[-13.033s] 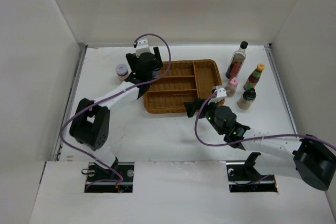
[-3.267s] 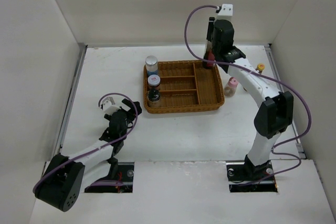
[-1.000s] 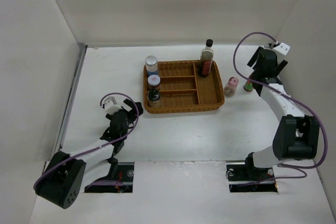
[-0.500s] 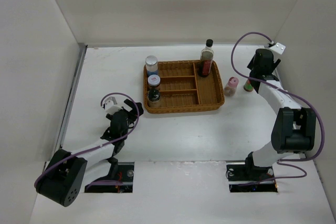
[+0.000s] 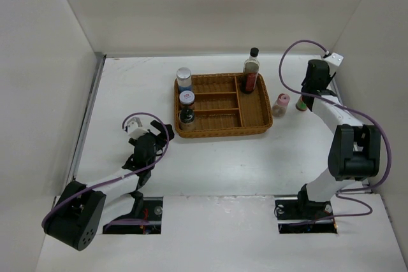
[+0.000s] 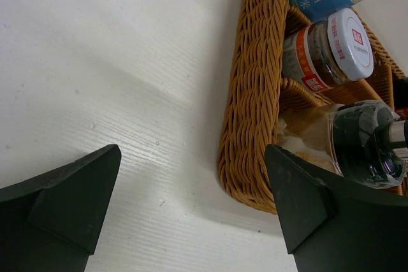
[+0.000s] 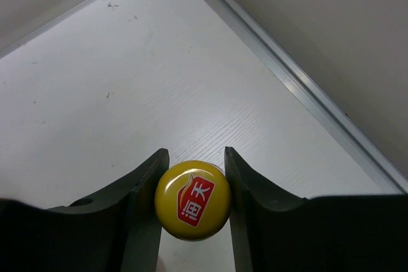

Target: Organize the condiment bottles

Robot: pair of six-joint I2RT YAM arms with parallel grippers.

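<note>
Only the cap of the red yellow-capped bottle (image 7: 191, 200) visible from the right wrist, lower centre; body hidden beneath. Mostly masked in the top view, upper right, on the desk (image 5: 210, 157) just right of the pink-capped shaker (image 5: 281, 103). Right arm stretched far forward, right end effector (image 7: 194, 156) pinching that cap. Left arm folded low at lower left, left end effector (image 6: 191, 151) spread wide, empty, facing the wicker tray (image 6: 255, 113).
</note>
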